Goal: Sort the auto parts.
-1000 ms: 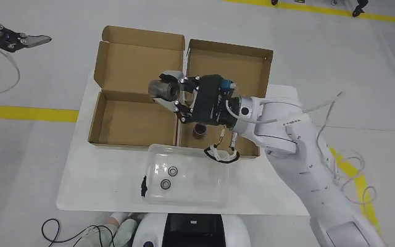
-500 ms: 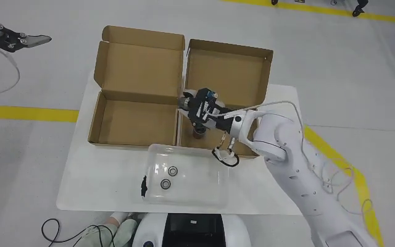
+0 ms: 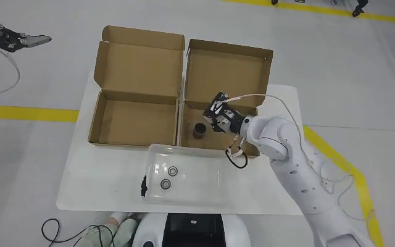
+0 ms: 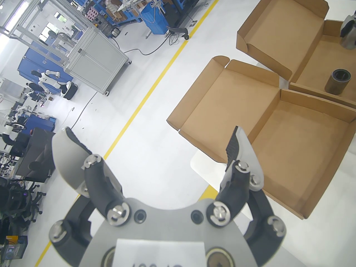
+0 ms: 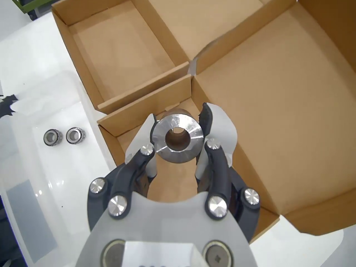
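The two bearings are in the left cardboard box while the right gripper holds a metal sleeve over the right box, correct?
No. The two bearings lie in the clear tray, not the left cardboard box, as the right wrist view shows. The right gripper does hold the metal sleeve over the right box.

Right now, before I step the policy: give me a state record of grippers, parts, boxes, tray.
right gripper: shut on a silver metal bushing, over the right cardboard box
left gripper: open, empty, out beyond the left cardboard box
left cardboard box: lid open, nothing inside
right cardboard box: lid open, holds one dark sleeve, standing upright, apart from the held bushing
clear tray: two bearings, close together
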`<state>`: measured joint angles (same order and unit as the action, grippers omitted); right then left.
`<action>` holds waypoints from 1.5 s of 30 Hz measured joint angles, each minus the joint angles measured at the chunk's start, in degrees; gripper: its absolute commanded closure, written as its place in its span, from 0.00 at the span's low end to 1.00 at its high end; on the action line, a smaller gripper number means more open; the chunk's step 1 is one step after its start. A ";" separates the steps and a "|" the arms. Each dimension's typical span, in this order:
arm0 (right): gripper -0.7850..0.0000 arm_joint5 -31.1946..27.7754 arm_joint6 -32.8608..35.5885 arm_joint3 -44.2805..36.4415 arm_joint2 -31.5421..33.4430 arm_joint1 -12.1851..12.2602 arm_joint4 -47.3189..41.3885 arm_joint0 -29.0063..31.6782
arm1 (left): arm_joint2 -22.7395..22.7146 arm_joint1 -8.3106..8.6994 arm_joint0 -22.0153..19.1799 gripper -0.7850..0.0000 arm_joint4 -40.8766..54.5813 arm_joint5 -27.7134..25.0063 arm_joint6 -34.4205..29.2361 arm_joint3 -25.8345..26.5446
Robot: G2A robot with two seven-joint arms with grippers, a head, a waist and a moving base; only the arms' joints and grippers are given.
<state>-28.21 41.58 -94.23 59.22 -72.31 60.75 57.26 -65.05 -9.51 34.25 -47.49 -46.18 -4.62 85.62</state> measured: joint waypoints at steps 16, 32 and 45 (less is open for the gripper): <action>1.00 6.95 2.22 9.34 -1.72 -0.26 0.94 0.74 | 0.00 0.00 0.00 0.00 0.00 0.00 0.00 0.00; 0.83 7.82 1.94 19.03 -7.29 -2.20 -1.42 -4.01 | 0.00 0.00 0.00 0.00 0.00 0.00 0.00 0.00; 0.65 7.36 1.72 20.35 -8.02 -2.53 -1.51 -4.69 | 0.00 0.00 0.00 0.00 0.00 0.00 0.00 0.00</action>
<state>-20.85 43.30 -73.88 51.20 -74.84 59.24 52.57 -65.05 -9.51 34.25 -47.49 -46.18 -4.62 85.62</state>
